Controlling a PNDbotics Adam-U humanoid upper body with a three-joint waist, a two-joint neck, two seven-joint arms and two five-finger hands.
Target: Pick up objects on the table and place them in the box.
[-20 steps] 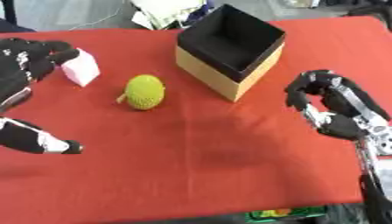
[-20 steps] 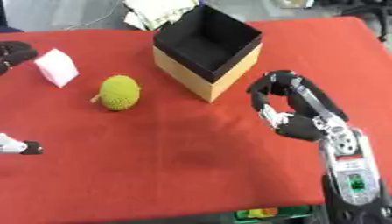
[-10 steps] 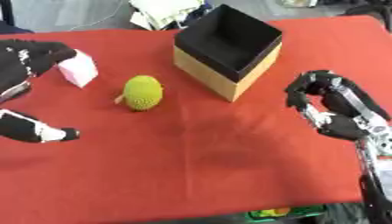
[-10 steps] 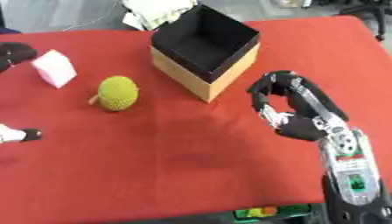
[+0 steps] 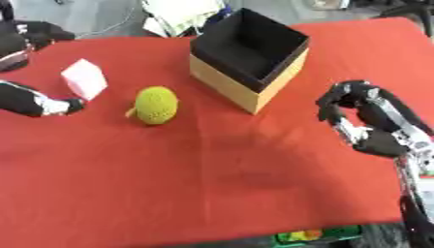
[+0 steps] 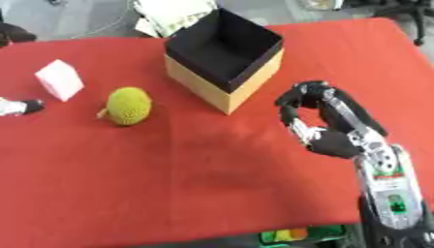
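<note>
A pale pink cube point(image 5: 85, 79) lies on the red table at the left. A yellow-green knitted ball point(image 5: 156, 104) sits to its right. The open tan box point(image 5: 247, 58), black inside, stands at the back centre, and I see nothing in it. My left hand point(image 5: 38, 101) comes in from the left edge, with its thumb tip just left of the cube and dark fingers point(image 5: 34, 35) higher up. It is spread open, and I cannot tell whether it touches the cube. My right hand point(image 6: 326, 121) hovers right of the box with its fingers curled and nothing in them.
The red cloth point(image 5: 212, 179) covers the whole table. White clutter point(image 5: 182, 12) lies beyond the far edge behind the box. A green and yellow thing point(image 5: 314, 236) shows below the near edge.
My left hand has moved up the view, and its thumb now sits beside the pink cube. The right hand, ball and box have stayed put.
</note>
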